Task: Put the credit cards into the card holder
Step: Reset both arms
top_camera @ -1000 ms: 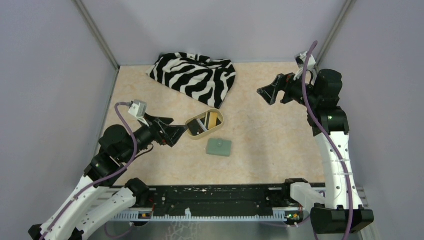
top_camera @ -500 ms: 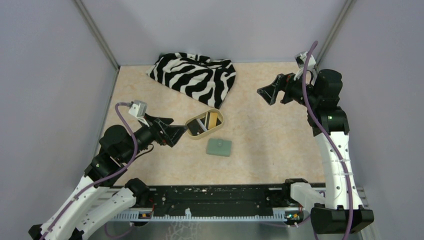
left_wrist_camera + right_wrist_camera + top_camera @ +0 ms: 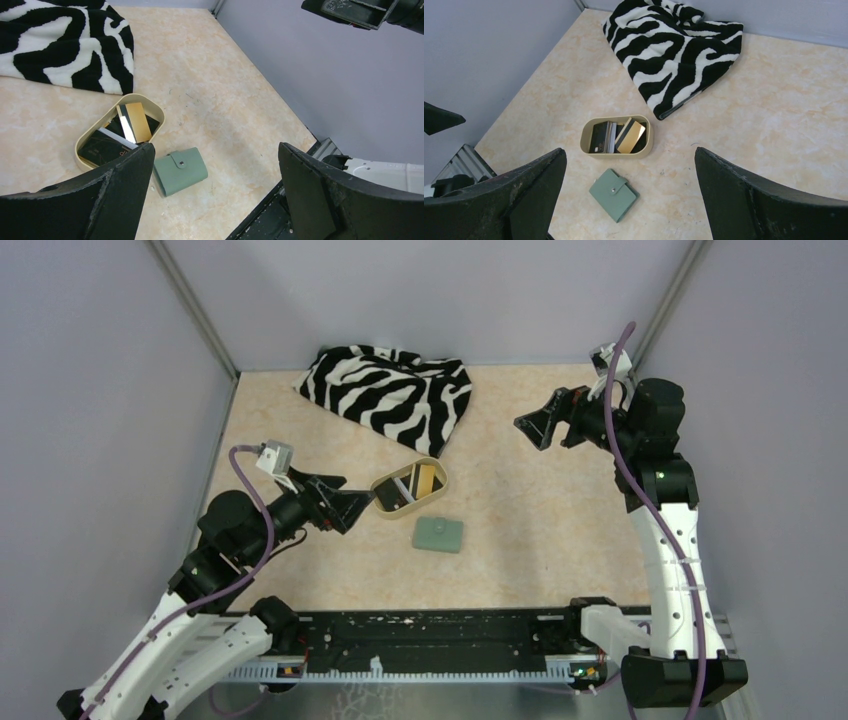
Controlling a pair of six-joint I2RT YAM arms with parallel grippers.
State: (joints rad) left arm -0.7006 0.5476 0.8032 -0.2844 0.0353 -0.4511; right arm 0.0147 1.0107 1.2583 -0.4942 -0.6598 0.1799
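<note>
1. Top external view:
   - Shows the left gripper (image 3: 352, 498) raised over the table (image 3: 560, 530), jaws spread wide and empty, tips just beside the left end of the tan oval dish (image 3: 415, 508).
   - Places the credit cards (image 3: 415, 480) inside that dish, leaning on edge.
   - Sets the card holder (image 3: 439, 534) flat on the table on the near side of the dish, close to it but apart, folded closed.
   - Puts the right gripper (image 3: 530, 428) raised at the far right, well apart from dish and holder, jaws likewise wide with nothing between them.
   - Includes a zebra-striped cloth (image 3: 395, 395) bunched at the far edge, one corner just beside the dish.

2. Left wrist view:
   - Frames the scene between two dark fingers (image 3: 115, 195) standing far apart and clamping nothing.
   - Shows the dish left of centre, with a gold card, a black card and a pale striped one propped inside.
   - Shows the sage-green holder just beside the dish, snap tab fastened on top.
   - Catches the right gripper in the top right corner, against the grey wall.

3. Right wrist view:
   - Looks down from high between widely separated fingers, nothing held.
   - Centres the dish with its cards, black ones to the left, the gold one leaning at the right.
   - Shows the holder below the dish, separate from it and closed.
   - Shows the cloth above, its corner near the dish rim.
</note>
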